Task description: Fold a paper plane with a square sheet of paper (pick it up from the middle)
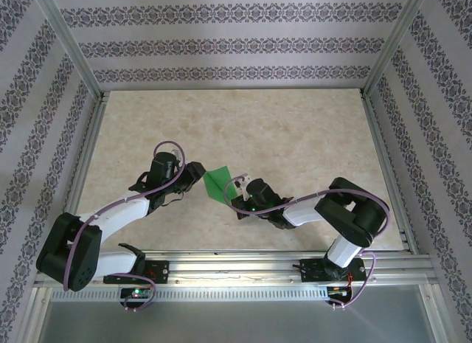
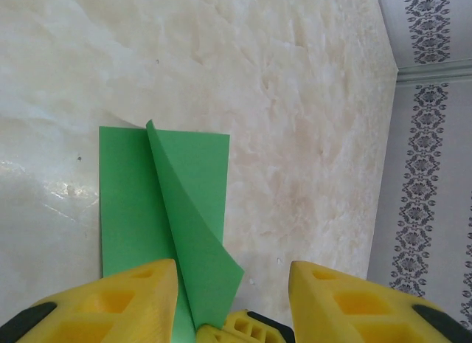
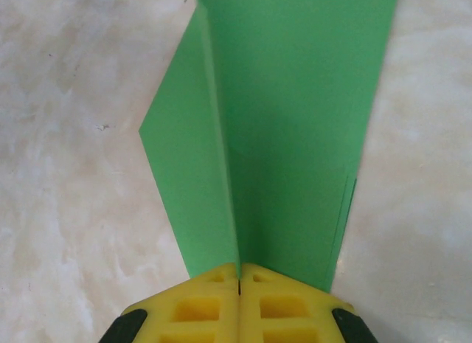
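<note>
The right gripper (image 3: 239,275) has its yellow fingers pressed together. They pinch the near edge of the square sheet of paper (image 3: 295,122) right where a raised crease begins. The crease runs straight away from the fingertips. To the left of it one panel stands up steeply, and to the right the sheet spreads out ahead over the table (image 3: 66,173).

The left gripper (image 2: 233,276) has its fingers spread wide. A curled flap of the sheet rises in the gap between them, close to the finger on the left of that view. I cannot tell whether it touches that finger. The rest of the sheet lies flat ahead of it.

The sheet seems to hang on one narrow pinch. If the right gripper tugs or twists, the thin paper could slip out or tear at the crease. If the left fingers close on the loose, curled flap as it lies, they would likely press a skewed crease off the centre line. The far flat part could also slide on the smooth table.
</note>
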Tool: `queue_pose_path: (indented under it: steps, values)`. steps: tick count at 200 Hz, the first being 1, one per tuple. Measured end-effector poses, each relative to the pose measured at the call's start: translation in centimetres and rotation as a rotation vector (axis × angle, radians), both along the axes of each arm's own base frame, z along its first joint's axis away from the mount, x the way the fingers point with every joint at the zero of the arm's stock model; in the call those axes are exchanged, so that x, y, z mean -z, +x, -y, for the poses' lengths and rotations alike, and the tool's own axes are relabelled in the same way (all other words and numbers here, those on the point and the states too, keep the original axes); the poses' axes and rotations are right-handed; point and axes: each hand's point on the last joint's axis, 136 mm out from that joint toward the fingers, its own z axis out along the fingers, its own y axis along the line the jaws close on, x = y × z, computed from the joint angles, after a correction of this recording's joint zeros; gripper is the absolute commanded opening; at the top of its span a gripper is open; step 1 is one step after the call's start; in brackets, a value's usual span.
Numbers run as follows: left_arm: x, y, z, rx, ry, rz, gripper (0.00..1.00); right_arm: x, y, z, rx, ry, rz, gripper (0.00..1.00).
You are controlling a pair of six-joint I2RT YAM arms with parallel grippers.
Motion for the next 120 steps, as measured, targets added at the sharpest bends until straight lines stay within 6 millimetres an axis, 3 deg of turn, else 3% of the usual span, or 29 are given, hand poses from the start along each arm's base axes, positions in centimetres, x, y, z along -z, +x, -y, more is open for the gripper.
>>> queue_pose_path:
  steps: [77,120]
  values:
    - [1.6,-0.3,0.6,0.038,-0.002,-0.049,0.27,-1.5,1.3,-0.2,0.056,0.21,-0.146,0.0]
    - [3.3,-0.4,2.0,0.103,-0.032,-0.097,0.23,-0.9,1.2,-0.3,0.069,0.3,-0.299,0.0]
